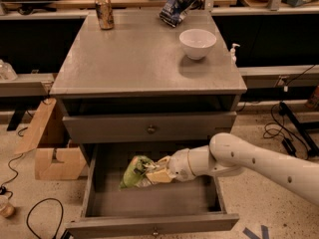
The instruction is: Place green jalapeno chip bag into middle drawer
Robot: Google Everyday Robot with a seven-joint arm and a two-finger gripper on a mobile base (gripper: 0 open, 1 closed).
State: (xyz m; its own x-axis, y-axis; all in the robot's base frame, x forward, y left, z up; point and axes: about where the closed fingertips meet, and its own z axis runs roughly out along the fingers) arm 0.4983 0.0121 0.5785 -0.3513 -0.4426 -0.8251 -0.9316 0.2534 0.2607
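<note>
The green jalapeno chip bag (133, 171) hangs in my gripper (154, 173), low inside the open middle drawer (149, 223), over its left half. The gripper is shut on the bag's right end; its tan fingers (159, 175) clamp the foil. My white arm (249, 163) reaches in from the right, over the drawer's right side. Whether the bag touches the drawer floor I cannot tell. The upper knobbed drawer (149, 129) above is closed.
On the grey cabinet top (124, 59) stand a white bowl (197, 43), a soda can (104, 12) and a dark blue chip bag (177, 5). A cardboard box (50, 148) sits on the floor left of the cabinet. Cables lie on the floor both sides.
</note>
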